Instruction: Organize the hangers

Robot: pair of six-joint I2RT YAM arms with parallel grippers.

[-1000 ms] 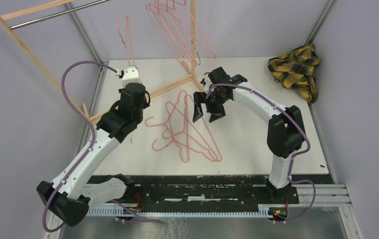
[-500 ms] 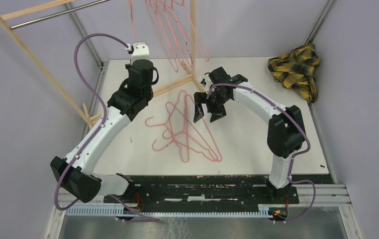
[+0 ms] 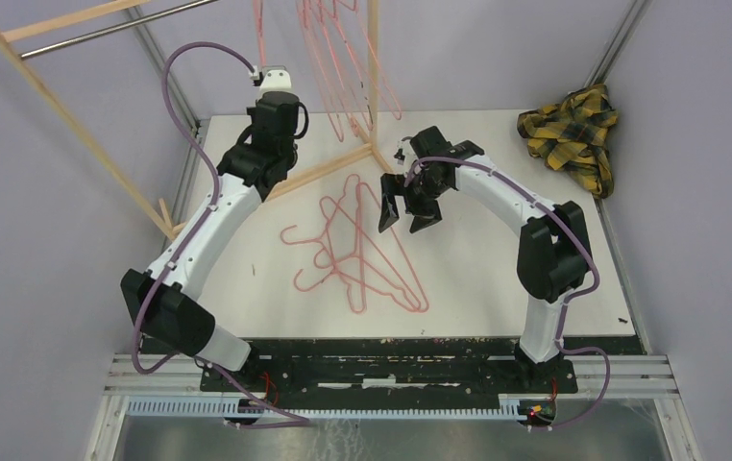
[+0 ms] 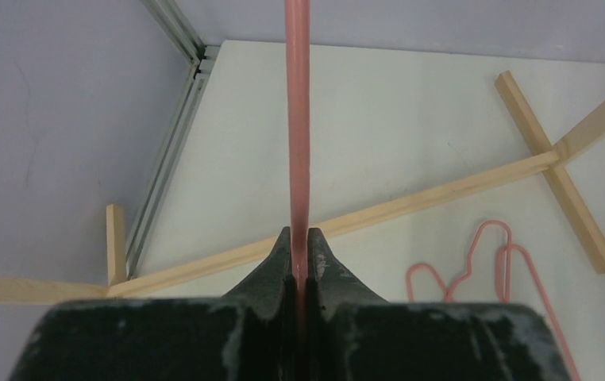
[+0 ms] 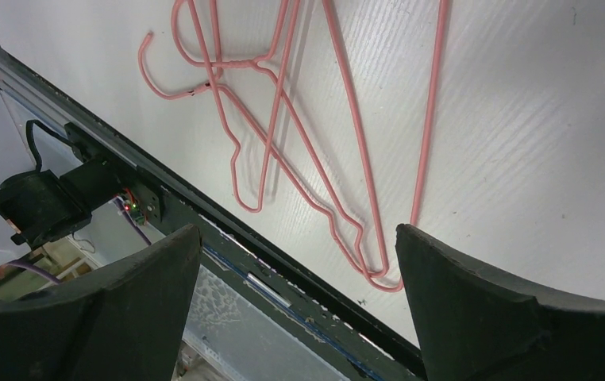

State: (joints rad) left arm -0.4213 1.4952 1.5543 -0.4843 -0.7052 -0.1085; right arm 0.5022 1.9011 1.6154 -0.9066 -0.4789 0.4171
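1. Rack: the wooden rack [image 3: 55, 100] stands at the far left, and its metal bar [image 3: 103, 29] runs toward the top edge. Treat this bar as the target for the hook.
2. The left gripper [image 4: 299, 250] is raised beside the rack. Its jaws are pressed together on one straight wire of the held hanger [image 4: 298, 119], which rises out of the frame. The hook is not visible, so its position relative to the bar cannot be confirmed.
3. Recommended: carry the hook above the bar, lower it on, and release only once the bar bears the weight.
4. The hung hangers [image 3: 338, 86] dangle just right of the held one. Approach from the free side to avoid snagging their wires.
5. The loose hangers [image 3: 357, 252] lie overlapped at the middle of the table [image 3: 497, 259].
6. The right gripper [image 3: 402, 213] hovers above the far end of that pile, fingers spread wide and holding nothing. Select a single outer wire so that neighbouring hangers are not dragged.
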